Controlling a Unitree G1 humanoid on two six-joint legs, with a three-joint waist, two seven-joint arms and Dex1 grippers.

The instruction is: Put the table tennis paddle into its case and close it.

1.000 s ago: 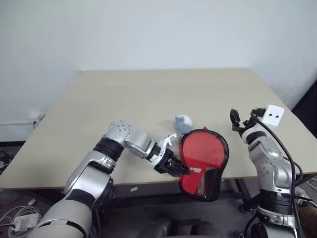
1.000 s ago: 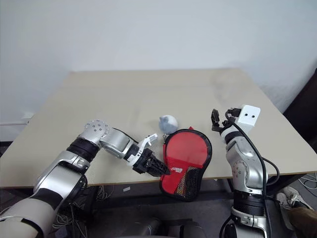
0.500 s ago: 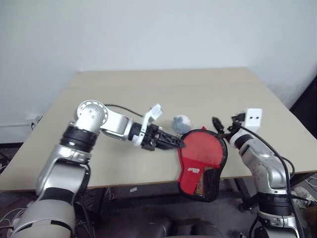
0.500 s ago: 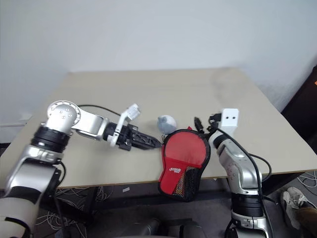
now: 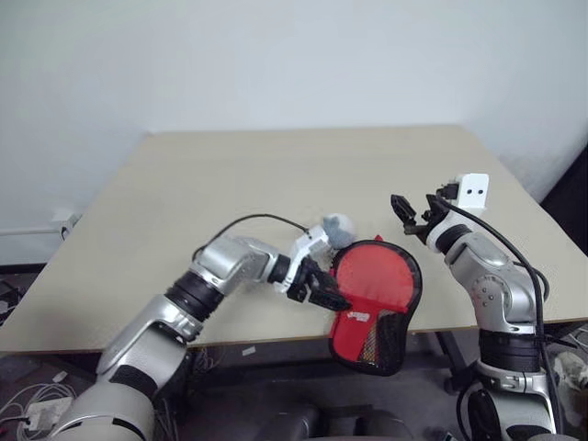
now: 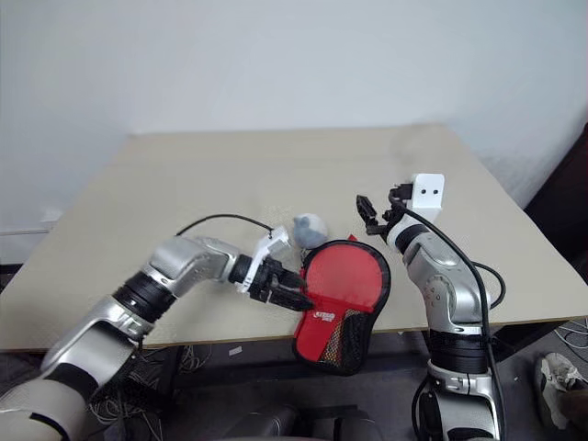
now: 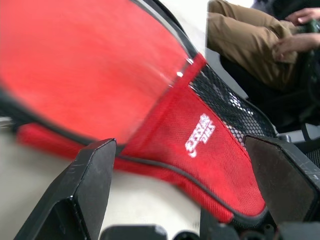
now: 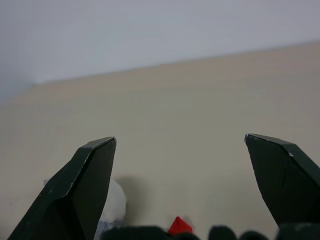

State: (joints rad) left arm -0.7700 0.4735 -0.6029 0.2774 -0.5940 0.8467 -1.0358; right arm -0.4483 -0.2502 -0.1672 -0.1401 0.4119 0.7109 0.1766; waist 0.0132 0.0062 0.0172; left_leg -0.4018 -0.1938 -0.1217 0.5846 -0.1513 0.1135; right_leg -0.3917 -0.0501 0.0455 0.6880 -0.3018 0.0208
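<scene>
The red case lies at the table's front edge, its narrow end with white logo and black mesh hanging over the edge. Its round part looks smooth and red; I cannot tell the paddle from the case there, and no handle shows. My left gripper is open at the case's left edge, its fingers spread wide before the logo side. My right gripper is open too, hovering above the table just behind the case's right side, with nothing between its fingers.
A pale grey ball rests on the table just behind the case, between the two grippers. Beyond the table's front edge a seated person's legs show in the left wrist view.
My left gripper left the case's lower logo corner, swung out to the left, opened wide, and came back to the case's left edge. The right gripper moved a little leftward.
</scene>
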